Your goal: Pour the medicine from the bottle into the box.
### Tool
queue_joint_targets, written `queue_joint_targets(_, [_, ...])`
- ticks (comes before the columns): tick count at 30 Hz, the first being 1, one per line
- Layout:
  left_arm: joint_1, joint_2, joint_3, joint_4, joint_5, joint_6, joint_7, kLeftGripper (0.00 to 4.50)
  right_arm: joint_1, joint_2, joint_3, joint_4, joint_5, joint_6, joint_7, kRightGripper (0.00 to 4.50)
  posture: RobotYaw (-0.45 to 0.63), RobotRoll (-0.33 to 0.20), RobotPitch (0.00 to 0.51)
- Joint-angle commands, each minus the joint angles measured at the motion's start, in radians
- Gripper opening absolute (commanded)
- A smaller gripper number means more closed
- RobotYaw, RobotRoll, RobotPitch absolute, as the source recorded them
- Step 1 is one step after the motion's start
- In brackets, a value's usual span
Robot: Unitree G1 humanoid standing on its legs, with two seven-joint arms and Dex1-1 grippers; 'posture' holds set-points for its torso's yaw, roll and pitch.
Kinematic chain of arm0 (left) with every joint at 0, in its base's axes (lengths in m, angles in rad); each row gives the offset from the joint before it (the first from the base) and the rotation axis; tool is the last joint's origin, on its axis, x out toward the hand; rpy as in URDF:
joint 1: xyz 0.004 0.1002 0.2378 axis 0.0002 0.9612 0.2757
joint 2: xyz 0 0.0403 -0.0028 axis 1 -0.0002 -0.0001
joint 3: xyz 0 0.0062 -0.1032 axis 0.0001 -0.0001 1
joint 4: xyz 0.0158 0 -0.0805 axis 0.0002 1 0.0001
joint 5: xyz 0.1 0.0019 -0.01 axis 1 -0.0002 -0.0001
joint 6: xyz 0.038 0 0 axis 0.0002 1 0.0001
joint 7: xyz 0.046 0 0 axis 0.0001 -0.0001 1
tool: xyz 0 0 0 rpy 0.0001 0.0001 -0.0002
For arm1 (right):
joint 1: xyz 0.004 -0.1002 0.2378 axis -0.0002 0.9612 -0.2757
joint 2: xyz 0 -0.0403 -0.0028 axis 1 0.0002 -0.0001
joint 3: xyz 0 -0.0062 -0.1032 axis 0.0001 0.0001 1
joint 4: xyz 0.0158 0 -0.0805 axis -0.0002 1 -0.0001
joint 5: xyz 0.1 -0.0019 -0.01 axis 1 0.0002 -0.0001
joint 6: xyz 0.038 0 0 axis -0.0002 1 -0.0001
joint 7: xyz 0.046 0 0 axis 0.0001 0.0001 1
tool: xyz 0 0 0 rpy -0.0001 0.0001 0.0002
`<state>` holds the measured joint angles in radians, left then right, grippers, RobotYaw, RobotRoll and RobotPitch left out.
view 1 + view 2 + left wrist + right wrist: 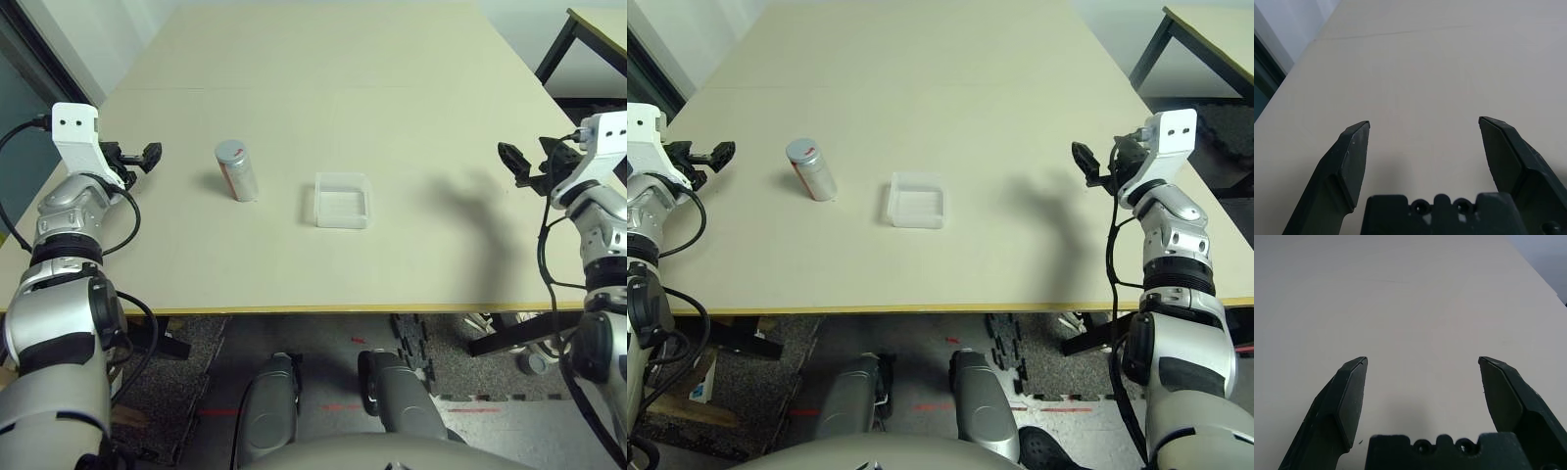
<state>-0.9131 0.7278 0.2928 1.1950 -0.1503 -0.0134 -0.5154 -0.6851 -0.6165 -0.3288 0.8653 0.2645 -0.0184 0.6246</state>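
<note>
Grippers wide and empty at the table's two sides, nothing yet grasped.
Left gripper (147,155) and right gripper (519,162) hover apart from everything, each with its fingers spread fully and holding nothing. Between them, nearer the left gripper, the bottle (237,170) stands upright, grey cap (229,150) on; the box (342,200) lies just beside it. Likely risks: knocking the light bottle over on approach, or tipping it capped; the medicine cannot be seen inside.
</note>
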Motion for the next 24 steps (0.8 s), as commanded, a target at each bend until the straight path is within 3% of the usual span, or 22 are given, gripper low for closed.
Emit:
queue_joint_targets(1, [-0.012, -0.001, -0.011, 0.008, 0.013, 0.008, 0.001, 4.47, 0.015, -0.014, -0.016, -0.014, 0.012, 0.003, -0.003, 4.50, -0.10, 0.000, 0.114])
queue_joint_targets(14, [0.008, 0.006, -0.006, -0.011, 0.004, 0.012, -0.020, 4.47, 0.004, -0.008, -0.001, -0.033, 0.023, 0.013, 0.041, 4.50, -0.07, 0.000, 0.121])
queue_joint_targets(24, [0.040, 0.010, 0.005, -0.055, -0.022, 0.037, -0.105, 4.47, 0.045, 0.008, 0.041, -0.199, 0.079, 0.086, 0.230, 4.50, -0.08, 0.000, 0.115])
